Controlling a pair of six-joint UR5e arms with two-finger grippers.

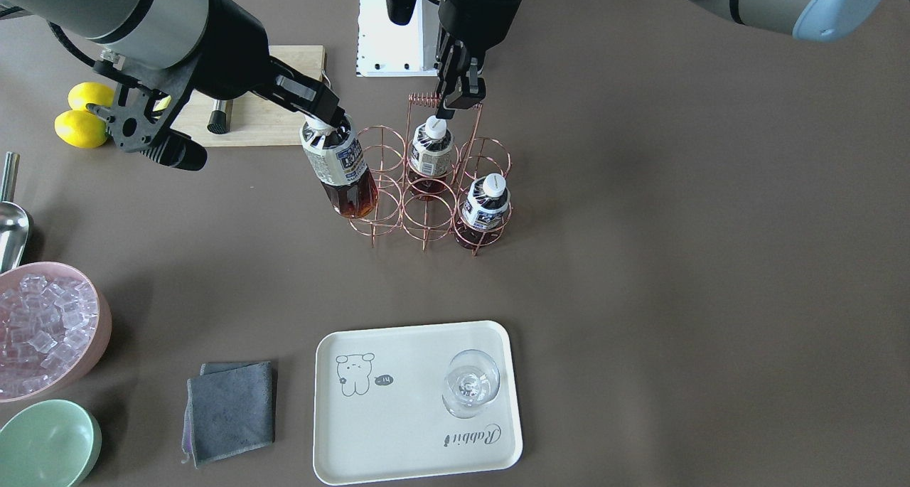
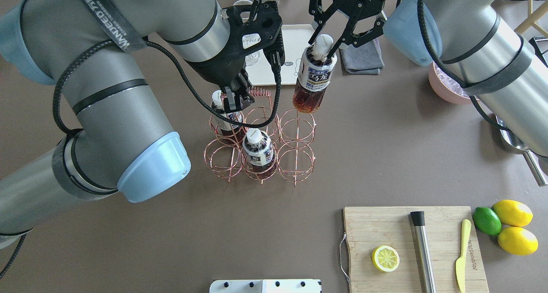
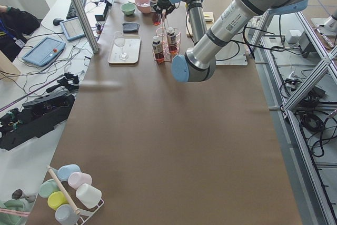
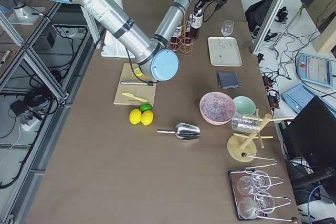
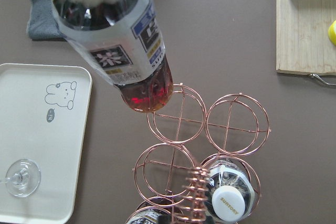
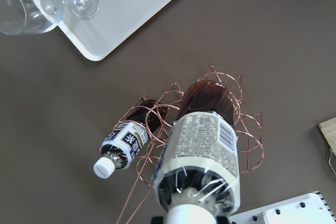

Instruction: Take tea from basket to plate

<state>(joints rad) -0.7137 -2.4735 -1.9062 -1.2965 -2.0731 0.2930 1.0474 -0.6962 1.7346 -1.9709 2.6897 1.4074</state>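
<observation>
The left gripper [image 1: 461, 102] looks pinched on the handle of the basket [image 5: 195, 195]. Just beyond and to the right, the right gripper [image 2: 326, 42] clamps the tea [image 2: 314, 77] at its neck. The bottle hangs cap up, its long axis near upright, base over the far-right ring. The plate [image 1: 398, 430] lies farther off, slightly left.

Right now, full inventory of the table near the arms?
Clear plastic tea bottles: 3, dark brown; two in basket, one lifted.
Copper wire basket: 1, rose-gold, centre.
Rectangular tray: 1, cream, operator side.
Stemmed glass: 1, clear, on tray.
Folded cloth: 1, grey, beside tray.
Bowls: 2, pink with ice, mint-green empty.
Metal scoop: 1, silver, by ice.
Wooden board: 1, with lemon half, muddler, knife.
Lemons: 2, yellow; lime: 1, green.
Right fingers: shut on lifted bottle's cap.
Left fingers: shut at basket handle.
</observation>
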